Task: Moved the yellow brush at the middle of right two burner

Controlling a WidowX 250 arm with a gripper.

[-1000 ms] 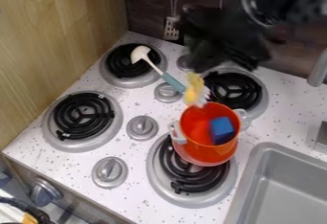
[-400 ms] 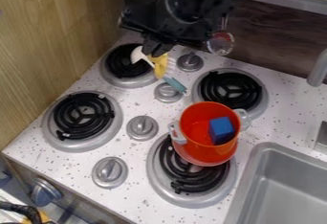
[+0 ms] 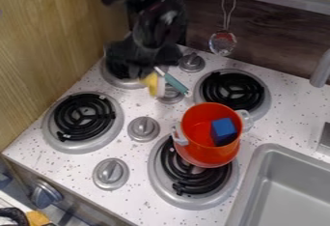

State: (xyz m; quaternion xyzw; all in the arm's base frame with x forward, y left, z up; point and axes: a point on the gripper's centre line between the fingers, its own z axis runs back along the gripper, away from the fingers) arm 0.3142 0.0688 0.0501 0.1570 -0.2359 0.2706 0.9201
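Yellow brush point(image 3: 152, 82) lower, held by the jaws

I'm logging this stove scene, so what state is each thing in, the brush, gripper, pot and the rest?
Gripper: closed on the yellow brush, near the back left burner.
Yellow brush: held, not yet between the right two burners.
Orange pot: upright, uncovered, on the front right burner.
Blue block: inside the pot.
Teal-handled utensil: partly hidden by the gripper.
Wire-handled strainer: hanging at the back.
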